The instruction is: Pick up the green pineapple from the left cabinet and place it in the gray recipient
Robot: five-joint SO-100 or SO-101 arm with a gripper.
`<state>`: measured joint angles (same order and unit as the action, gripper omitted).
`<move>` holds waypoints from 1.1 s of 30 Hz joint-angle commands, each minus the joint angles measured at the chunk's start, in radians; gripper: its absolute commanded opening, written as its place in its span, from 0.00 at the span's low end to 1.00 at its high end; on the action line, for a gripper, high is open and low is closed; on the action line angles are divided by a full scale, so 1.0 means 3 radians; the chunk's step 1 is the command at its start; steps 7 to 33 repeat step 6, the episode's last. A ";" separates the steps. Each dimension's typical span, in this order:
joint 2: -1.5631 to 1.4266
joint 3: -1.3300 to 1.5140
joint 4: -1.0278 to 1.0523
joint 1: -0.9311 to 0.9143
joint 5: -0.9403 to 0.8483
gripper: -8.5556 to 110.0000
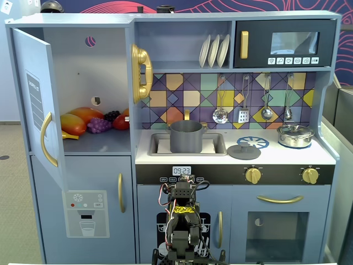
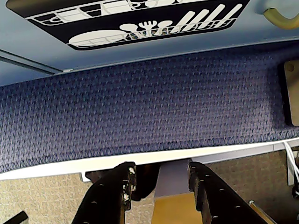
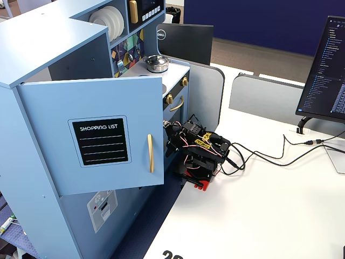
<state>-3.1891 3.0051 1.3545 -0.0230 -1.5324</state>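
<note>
"SHOPPING LIST" on cabinet door; "DELL" on monitor back

In a fixed view, the left cabinet stands left of the sink, its door swung open leftward. Toy fruit lies on its shelf. The gray recipient sits in the sink, a lid to its right. The arm is folded low before the kitchen.

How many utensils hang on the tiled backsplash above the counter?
4, all in a row in a fixed view: a strainer at left, a slotted spatula, a ladle, and a fourth utensil above the silver pot.
</note>
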 commanded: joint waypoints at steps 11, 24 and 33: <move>0.0036 -0.0010 0.0588 -0.0066 0.0010 0.11; 0.0036 -0.0010 0.0588 -0.0066 0.0010 0.11; 0.0036 -0.0010 0.0588 -0.0066 0.0010 0.11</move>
